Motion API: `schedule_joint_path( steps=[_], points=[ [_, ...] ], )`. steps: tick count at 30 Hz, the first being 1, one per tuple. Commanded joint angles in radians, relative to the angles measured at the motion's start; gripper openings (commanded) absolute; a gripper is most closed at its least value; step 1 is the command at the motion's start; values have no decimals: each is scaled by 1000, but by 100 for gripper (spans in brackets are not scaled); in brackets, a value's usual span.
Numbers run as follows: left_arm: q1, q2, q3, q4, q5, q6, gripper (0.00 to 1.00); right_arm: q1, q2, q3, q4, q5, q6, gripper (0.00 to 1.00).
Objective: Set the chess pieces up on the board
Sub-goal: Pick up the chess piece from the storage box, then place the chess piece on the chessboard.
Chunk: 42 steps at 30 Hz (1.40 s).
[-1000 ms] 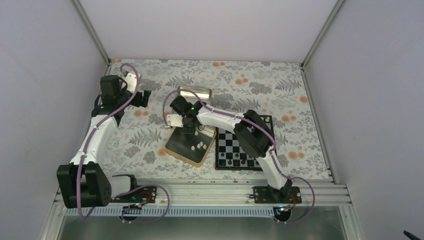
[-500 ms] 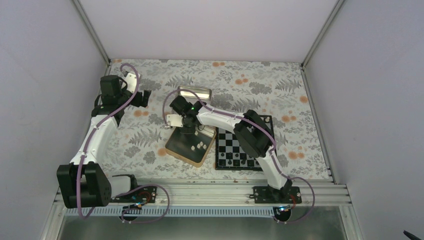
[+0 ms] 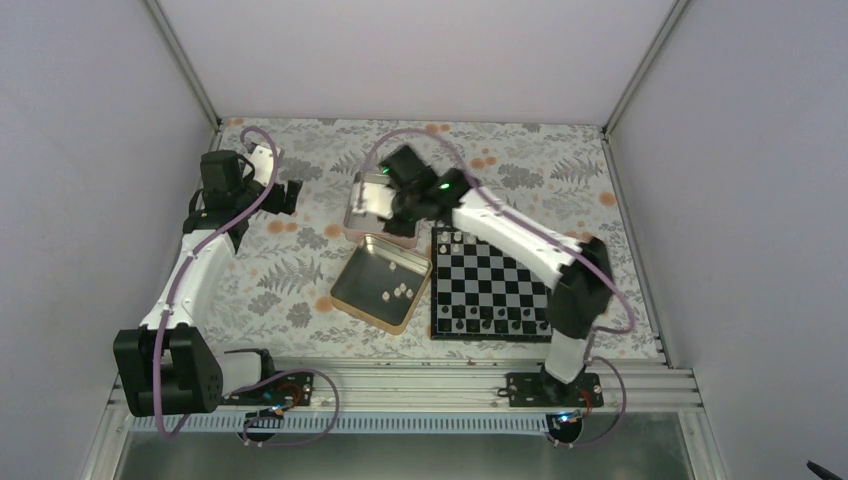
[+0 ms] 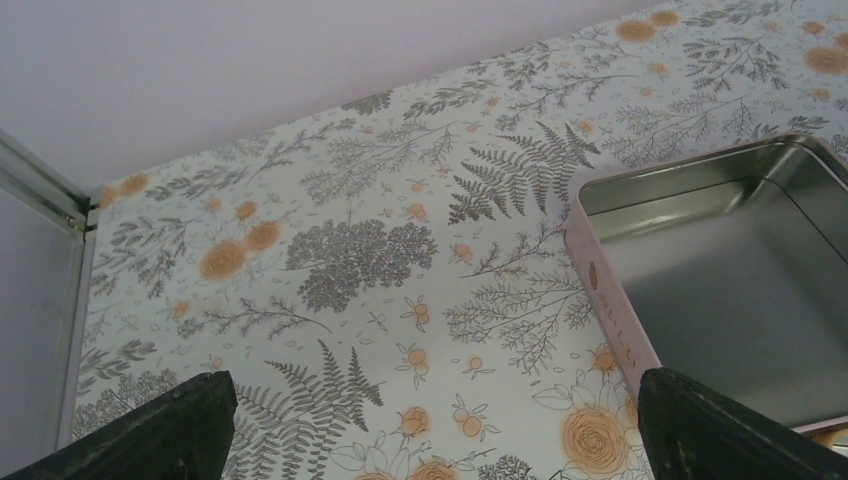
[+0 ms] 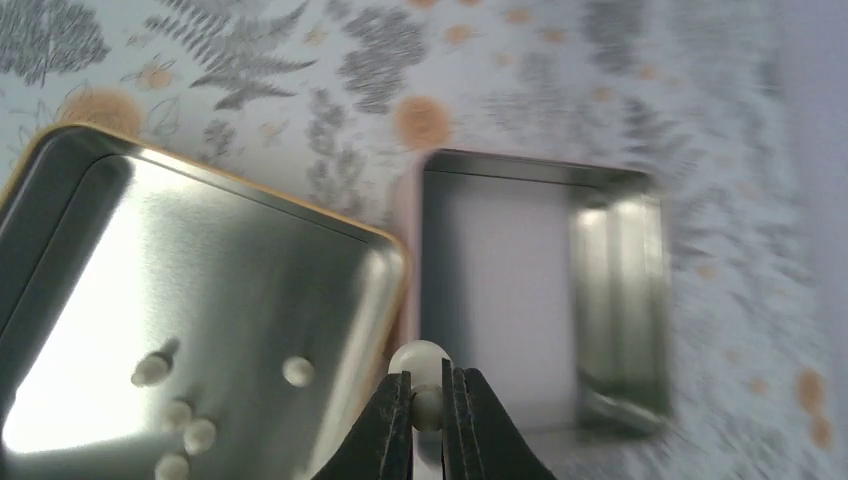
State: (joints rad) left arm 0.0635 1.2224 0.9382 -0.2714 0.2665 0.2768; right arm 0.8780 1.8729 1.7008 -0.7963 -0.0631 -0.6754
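Chess pieces (image 5: 297,371) are tiny cream-white figures with rounded heads. We see several lying loose in the gold-rimmed tin (image 5: 220,270), left of the right gripper (image 5: 427,385). Its fingers (image 5: 390,430) stand almost together and pinch one chess piece (image 5: 420,360), whose round head sticks out just past the fingertips. Beyond them lies the pink tin (image 5: 490,280), bare metal inside.

In the top view, several white figures stand at the far corner of the board (image 3: 500,285), to the right of these fingers, and dark pieces (image 3: 470,325) stand along its near edge.

The left gripper (image 4: 432,380) has its fingers wide apart with nothing between them, and the pink tin is near its right finger. On the side wall of that tin we find small print, too small to read.
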Motion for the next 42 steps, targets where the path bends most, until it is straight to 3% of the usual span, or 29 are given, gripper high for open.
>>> schedule_joint_path(
  steps=[1,8,13,42],
  points=[
    [3,0,1,-5,15,7,100,-122,-162,-88,-43,-38,37,5],
    [4,9,2,-6,29,9,100,-360,-372,-365,5,-79,14,5],
    [4,15,7,-9,37,9,100,-438,-406,-499,36,-126,-1,5],
    [4,22,5,-14,42,15,100,-486,-216,-595,112,-149,-7,7]
  ],
)
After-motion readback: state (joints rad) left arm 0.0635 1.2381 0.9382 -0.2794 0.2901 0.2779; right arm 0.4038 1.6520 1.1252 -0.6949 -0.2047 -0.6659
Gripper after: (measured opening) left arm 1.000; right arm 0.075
